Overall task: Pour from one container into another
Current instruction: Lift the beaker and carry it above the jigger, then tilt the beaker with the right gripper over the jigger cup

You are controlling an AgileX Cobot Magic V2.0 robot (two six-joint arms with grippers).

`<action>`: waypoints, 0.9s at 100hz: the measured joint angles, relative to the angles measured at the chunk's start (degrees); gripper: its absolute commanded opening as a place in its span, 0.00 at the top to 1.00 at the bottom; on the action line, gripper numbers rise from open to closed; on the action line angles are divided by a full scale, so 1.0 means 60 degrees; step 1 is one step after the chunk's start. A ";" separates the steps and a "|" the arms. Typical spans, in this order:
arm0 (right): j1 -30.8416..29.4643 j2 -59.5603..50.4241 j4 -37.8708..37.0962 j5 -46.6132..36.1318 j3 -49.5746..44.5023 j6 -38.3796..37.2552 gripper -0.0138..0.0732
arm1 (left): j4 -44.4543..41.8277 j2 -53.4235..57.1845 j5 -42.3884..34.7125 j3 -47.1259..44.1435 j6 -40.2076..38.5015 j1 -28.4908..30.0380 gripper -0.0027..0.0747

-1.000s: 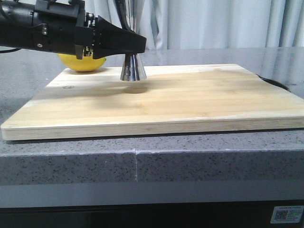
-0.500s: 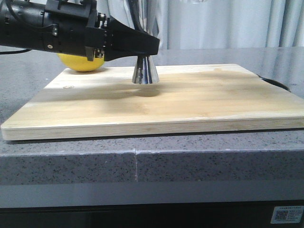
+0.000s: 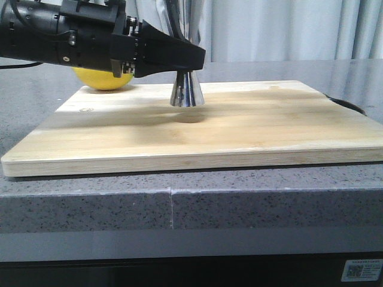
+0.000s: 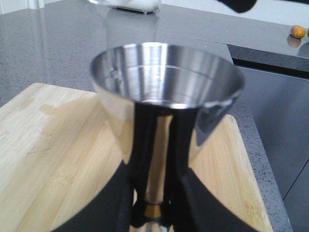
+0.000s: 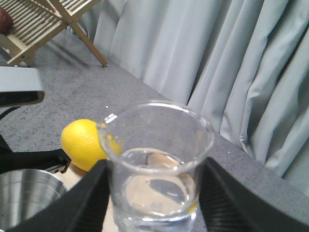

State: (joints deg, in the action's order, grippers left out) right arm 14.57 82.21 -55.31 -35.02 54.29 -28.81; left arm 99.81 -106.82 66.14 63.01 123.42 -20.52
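- Held still over the cutting board (image 3: 197,128), front view: left gripper (image 3: 192,58) has carried the steel double jigger (image 3: 185,89) a little to the right over the last second. The move has stopped, so it looks close to its set point. Jaws are clamped at the jigger's waist; the base is held a little above the wood.
- What that means: receiver is being staged for the pour; pouring itself not started, judging by the level liquid seen below.
- Front view, surroundings: lemon (image 3: 103,79) sits behind the left arm at the board's back-left, well clear of the jigger now. Right arm is not visible here. Rest of the board is bare wood; nothing between jigger and board's right half.
- Left wrist view: jigger's top cone is upright, mouth open, inside looks dry. Black fingers (image 4: 116,198) close on the narrow gold waist band (image 4: 153,211). Board under it.
- Right wrist view: right gripper (image 5: 154,193) grasps the clear glass beaker (image 5: 157,159), upright, partly filled with clear liquid, level. Jigger rim (image 5: 26,195) shows lower down and off to the side, so the beaker is above and beside it, not yet over the mouth.
- In the way: lemon (image 5: 84,142) lies just beyond the beaker in this view, probably only background. Wooden rack (image 5: 46,24) far back, irrelevant.
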 measured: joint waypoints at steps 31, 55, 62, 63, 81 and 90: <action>0.0020 0.0000 -0.1108 0.0047 0.0158 -0.0347 0.49 | 0.0000 0.0000 0.0000 0.0000 0.0000 0.0000 0.99; 0.0020 0.0000 -0.1473 0.0047 0.0177 -0.0347 0.49 | -0.0035 0.0000 0.0000 0.0000 0.0000 -0.0133 0.99; 0.0020 0.0000 -0.1609 0.0047 0.0177 -0.0351 0.49 | -0.0035 0.0000 0.0000 0.0000 0.0000 -0.0156 0.99; 0.0020 0.0000 -0.1635 0.0047 0.0177 -0.0351 0.49 | -0.0035 0.0000 0.0000 0.0000 0.0000 -0.0156 0.99; 0.0020 0.0000 -0.1928 0.0047 0.0177 -0.0367 0.49 | -0.0035 0.0000 0.0000 0.0000 0.0000 -0.0171 0.99; 0.0020 0.0000 -0.2085 0.0047 0.0177 -0.0367 0.49 | -0.0054 0.0000 0.0000 0.0000 0.0000 -0.0171 0.99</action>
State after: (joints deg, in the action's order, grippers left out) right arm 14.69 82.21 -67.82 -34.73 55.35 -31.02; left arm 99.48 -106.82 66.14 63.01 123.42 -21.54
